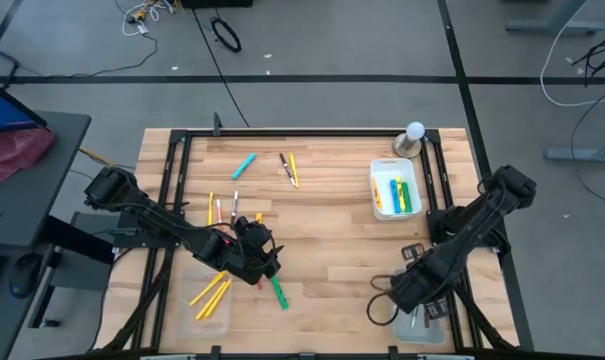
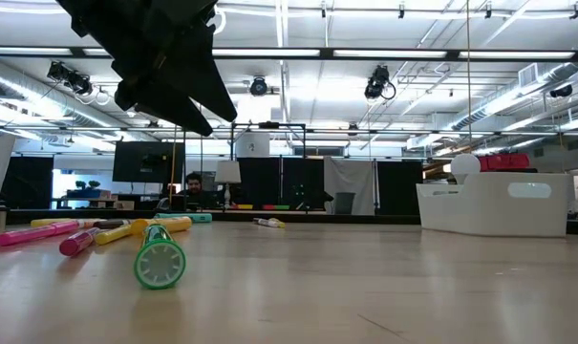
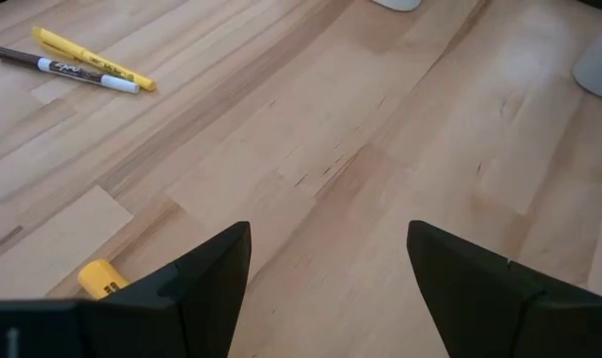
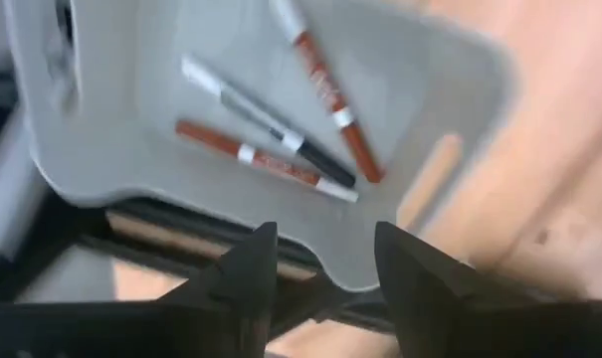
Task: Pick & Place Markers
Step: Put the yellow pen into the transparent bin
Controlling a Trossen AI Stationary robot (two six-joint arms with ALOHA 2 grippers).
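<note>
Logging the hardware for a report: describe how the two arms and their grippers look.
Both arms are dark, near-black jointed links with dark cables along them. The left gripper and right gripper each end in two flat, wedge-shaped matte black fingers. No markings or labels are visible.

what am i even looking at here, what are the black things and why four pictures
The black things are two robot arms at a wooden table, each ending in a two-finger gripper. One picture looks straight down, one looks level across the tabletop, and two come from cameras on the arms' wrists. The left gripper is open and holds nothing, hovering mid-table near loose markers, such as a green marker and a yellow marker. The right gripper is open too, above a tray at the table's near right corner with three pens in it. Another tray at the far right holds more markers.
</note>
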